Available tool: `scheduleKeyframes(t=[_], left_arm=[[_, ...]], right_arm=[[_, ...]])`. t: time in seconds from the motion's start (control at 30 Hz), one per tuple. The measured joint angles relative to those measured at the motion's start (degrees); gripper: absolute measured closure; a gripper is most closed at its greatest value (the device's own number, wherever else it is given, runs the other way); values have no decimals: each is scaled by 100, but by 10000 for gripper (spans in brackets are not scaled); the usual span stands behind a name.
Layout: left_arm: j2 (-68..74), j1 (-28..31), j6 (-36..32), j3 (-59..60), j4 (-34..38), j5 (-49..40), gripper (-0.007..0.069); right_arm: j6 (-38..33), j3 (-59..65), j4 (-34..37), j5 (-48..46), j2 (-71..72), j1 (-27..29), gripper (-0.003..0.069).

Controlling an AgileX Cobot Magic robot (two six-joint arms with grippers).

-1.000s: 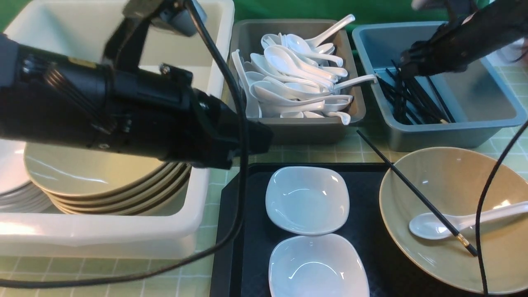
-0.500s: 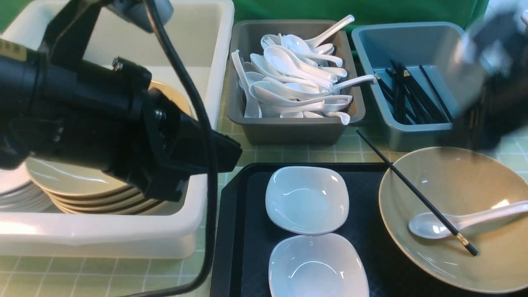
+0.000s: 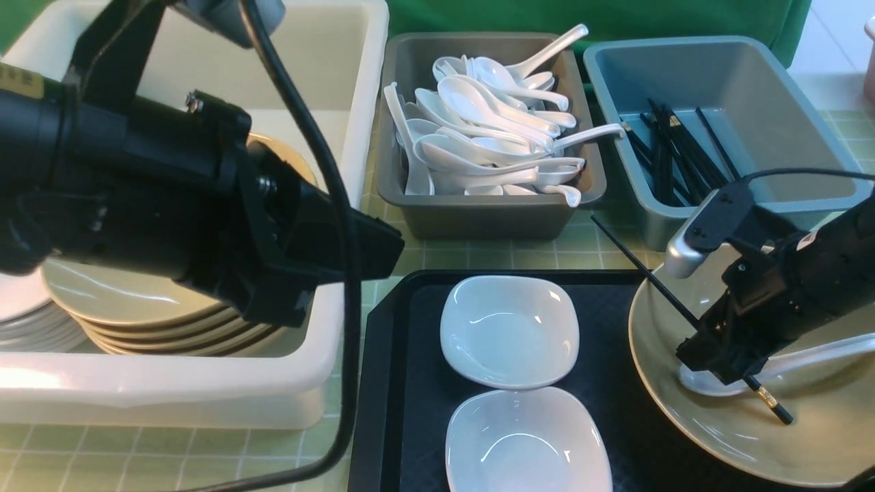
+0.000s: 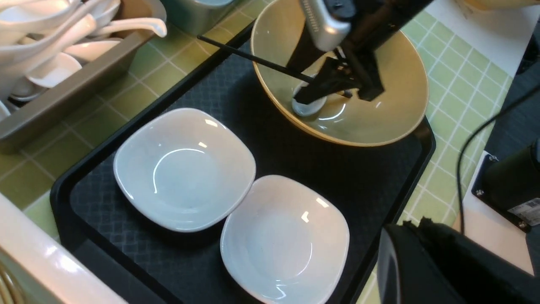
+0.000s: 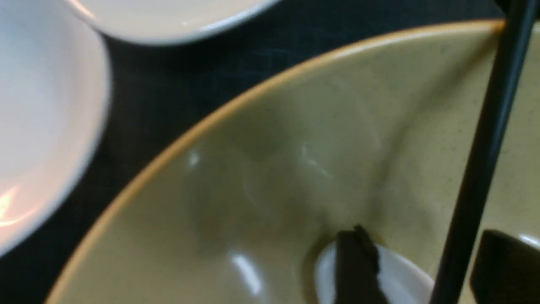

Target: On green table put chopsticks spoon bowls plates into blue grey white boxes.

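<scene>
A tan bowl (image 3: pixel 724 430) stands on the tray's right end with a white spoon (image 3: pixel 820 355) and one black chopstick (image 3: pixel 629 253) lying in it. My right gripper (image 3: pixel 718 369) is down inside that bowl, open. Its fingers straddle the chopstick (image 5: pixel 485 147) without touching it, and one finger (image 5: pixel 358 261) hangs over the spoon's scoop (image 5: pixel 400 274). Two white plates (image 3: pixel 509 331) (image 3: pixel 526 441) sit on the tray. My left gripper (image 4: pixel 422 223) is shut and empty, high above the white box's right rim. The left arm (image 3: pixel 171 191) hangs over the white box (image 3: pixel 355 61).
The white box holds stacked tan bowls (image 3: pixel 137 294) and white plates (image 3: pixel 20 314). The grey box (image 3: pixel 478 219) is full of spoons (image 3: pixel 478 137). The blue-grey box (image 3: pixel 752 75) holds several chopsticks (image 3: pixel 673 160). A black tray (image 3: pixel 410 342) lies on the green table (image 3: pixel 519 256).
My right gripper left the blue-grey box and came down into the tan bowl, over the chopstick and spoon. The left arm drew back to the left, then held still.
</scene>
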State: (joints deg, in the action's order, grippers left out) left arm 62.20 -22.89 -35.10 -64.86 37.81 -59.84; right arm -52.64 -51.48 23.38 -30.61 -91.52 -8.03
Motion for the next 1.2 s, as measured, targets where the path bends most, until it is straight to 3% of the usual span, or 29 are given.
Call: scheduleKeyframes(t=[0.03,0.1,0.2,0.5,0.7,0.97,1.2], left_arm=[[0,0,0,2,21,-10,627],[0,0,0,7,50,-40,627],[0,0,0,7,80,-51,627],[0,0,0,7,84,66,627],[0,0,0,7,86,132,627],[0,0,0,7,109,441,627],[0,0,39,7,111,478,627]], right_arm=[[-1,0,0,14,-12,0,365],[-5,0,0,14,-23,0,517],[-5,0,0,-40,-23,0,596],[216,-799,-24,-1088,76,0,601],[951,-2050,-50,-1509,21,84,601],[2444,-4092,-38,-613,-1118,719,601],[2956,-4631,-38,82,-2524,824,578]])
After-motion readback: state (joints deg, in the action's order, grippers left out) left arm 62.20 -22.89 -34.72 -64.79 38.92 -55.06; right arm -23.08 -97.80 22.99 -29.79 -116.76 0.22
